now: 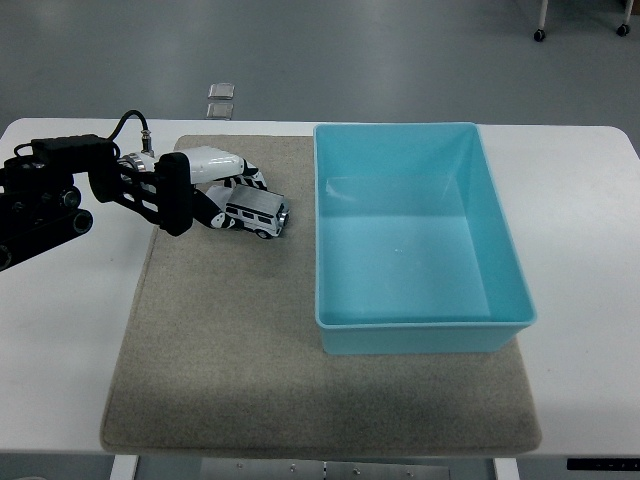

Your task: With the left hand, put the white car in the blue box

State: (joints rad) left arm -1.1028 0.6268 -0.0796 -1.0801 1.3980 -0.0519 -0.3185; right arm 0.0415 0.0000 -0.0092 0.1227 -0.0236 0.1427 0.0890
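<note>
The white toy car (256, 213) is tilted, tail down to the right, just over the grey mat (230, 340), left of the blue box (415, 240). My left hand (228, 190) comes in from the left edge and its white fingers are curled around the car's front end. The blue box stands on the mat's right half with nothing in it. The right arm does not show.
Two small grey squares (221, 99) lie on the floor beyond the table's far edge. The white table (60, 330) shows bare to the left of the mat and to the right of the box.
</note>
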